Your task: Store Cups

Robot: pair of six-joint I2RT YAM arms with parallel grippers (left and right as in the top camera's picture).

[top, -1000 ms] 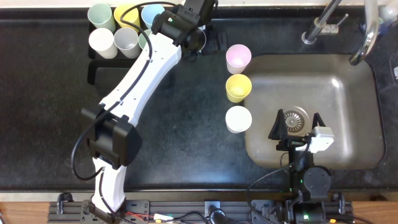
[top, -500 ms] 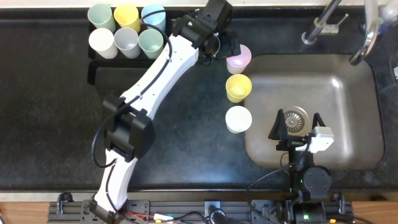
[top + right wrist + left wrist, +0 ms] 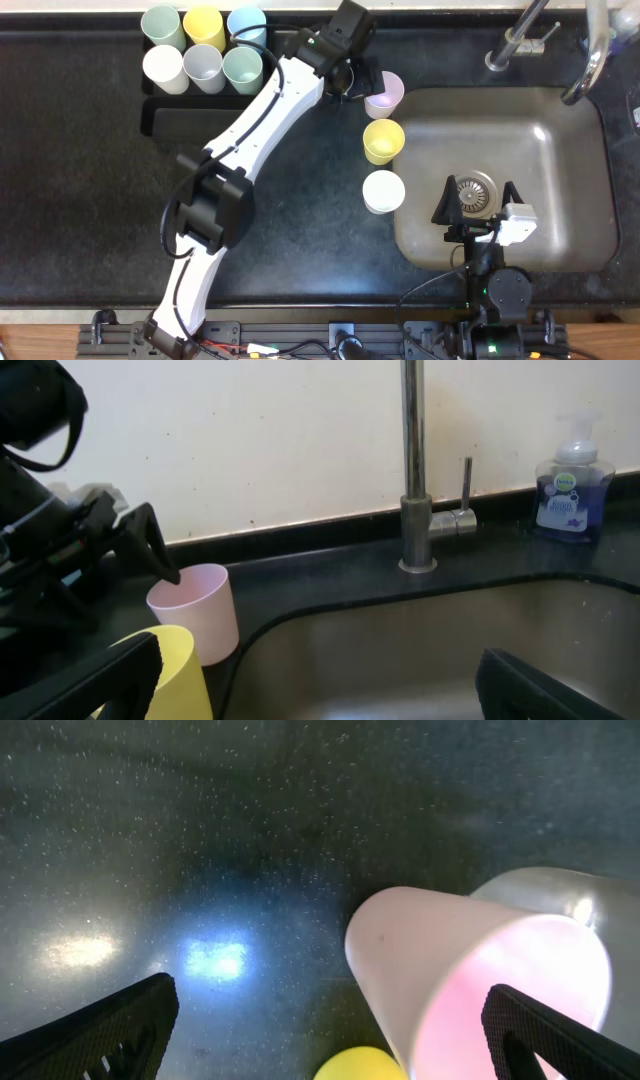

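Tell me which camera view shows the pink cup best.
The right wrist view: the pink cup stands upright on the counter, side-on, nearly whole, a yellow cup overlapping its base. The left wrist view crops it close; the top view gives its rim at the left claw.

Nine cups (image 3: pixel 383 141), two arms (image 3: pixel 262 110), one sink (image 3: pixel 560 140)

pink cup (image 3: pixel 470 980) on dark speckled counter (image 3: pixel 200 820), yellow cup (image 3: pixel 360 1065) just beside it, left gripper (image 3: pixel 330 992) spread wide
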